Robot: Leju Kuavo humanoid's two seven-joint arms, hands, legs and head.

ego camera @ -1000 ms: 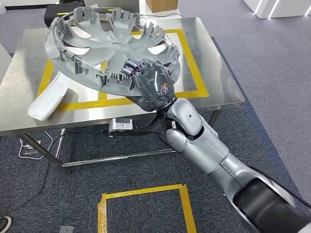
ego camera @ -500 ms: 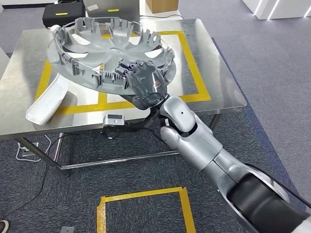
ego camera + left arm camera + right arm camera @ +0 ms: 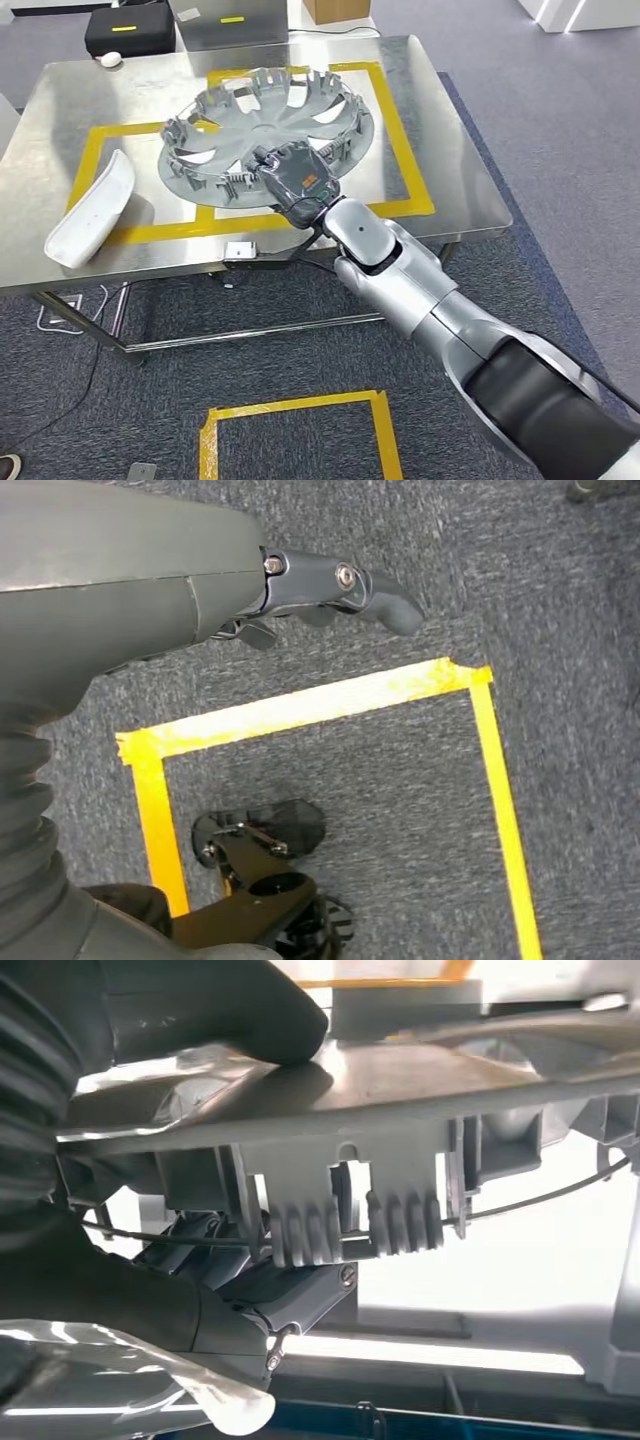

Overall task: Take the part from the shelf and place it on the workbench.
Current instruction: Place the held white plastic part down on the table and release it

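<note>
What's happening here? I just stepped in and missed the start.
The robot's right hand grips the near rim of a grey wheel cover, which sits low over the steel workbench inside the yellow tape outline. A white curved part lies to its left. The left hand hangs over the carpet, holding nothing.

I see a grey part (image 3: 266, 128) on my steel-silver tabletop (image 3: 453, 180) with yellow tape (image 3: 400, 130), a white tray (image 3: 90, 210), dark grey carpet (image 3: 528, 100).
</note>
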